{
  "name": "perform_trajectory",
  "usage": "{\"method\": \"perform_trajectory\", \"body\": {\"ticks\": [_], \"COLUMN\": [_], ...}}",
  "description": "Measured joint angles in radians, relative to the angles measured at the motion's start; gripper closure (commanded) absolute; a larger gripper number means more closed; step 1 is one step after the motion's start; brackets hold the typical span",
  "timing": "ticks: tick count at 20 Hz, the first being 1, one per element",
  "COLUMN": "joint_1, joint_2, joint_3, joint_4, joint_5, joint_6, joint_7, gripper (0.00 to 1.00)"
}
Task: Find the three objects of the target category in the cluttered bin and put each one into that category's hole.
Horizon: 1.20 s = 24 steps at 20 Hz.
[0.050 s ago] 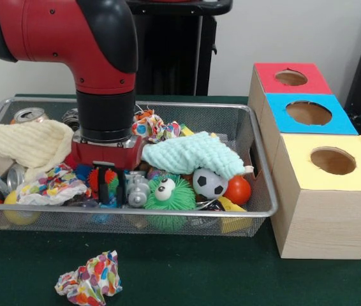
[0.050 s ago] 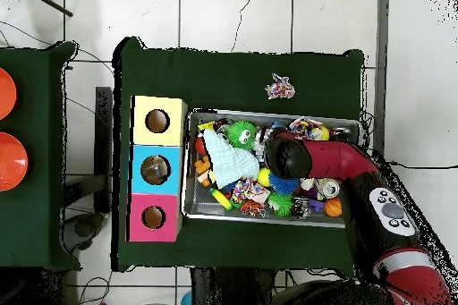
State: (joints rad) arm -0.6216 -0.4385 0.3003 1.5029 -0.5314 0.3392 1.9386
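My gripper [image 1: 110, 185] is down in the wire bin [image 1: 257, 210], among the toys left of the middle, with an orange and green spiky ball [image 1: 109, 180] right at its tip. Close on its right lie a grey toy [image 1: 137, 190], a green fuzzy ball with googly eyes [image 1: 168, 194], a small soccer ball [image 1: 210, 183] and a red ball [image 1: 238, 189]. A mint cloth [image 1: 190, 154] covers the toys behind them. Crumpled colourful paper [image 1: 50, 185] lies left of the gripper. In the overhead view the arm [image 2: 291, 154] hides the gripper.
A wooden box right of the bin has a red hole [image 1: 291, 78], a blue hole [image 1: 309, 113] and a yellow hole [image 1: 333, 160]. A cream cloth [image 1: 24, 141] and cans [image 1: 29, 115] fill the bin's left end. One colourful paper ball [image 1: 90, 279] lies outside on the green table.
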Motion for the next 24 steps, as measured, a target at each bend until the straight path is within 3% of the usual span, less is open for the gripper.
{"method": "perform_trajectory", "body": {"ticks": [24], "joint_1": [-0.010], "joint_2": [-0.002], "joint_3": [0.012], "joint_4": [0.000], "joint_5": [0.000], "joint_6": [0.000], "joint_7": [0.000], "gripper": [0.00]}}
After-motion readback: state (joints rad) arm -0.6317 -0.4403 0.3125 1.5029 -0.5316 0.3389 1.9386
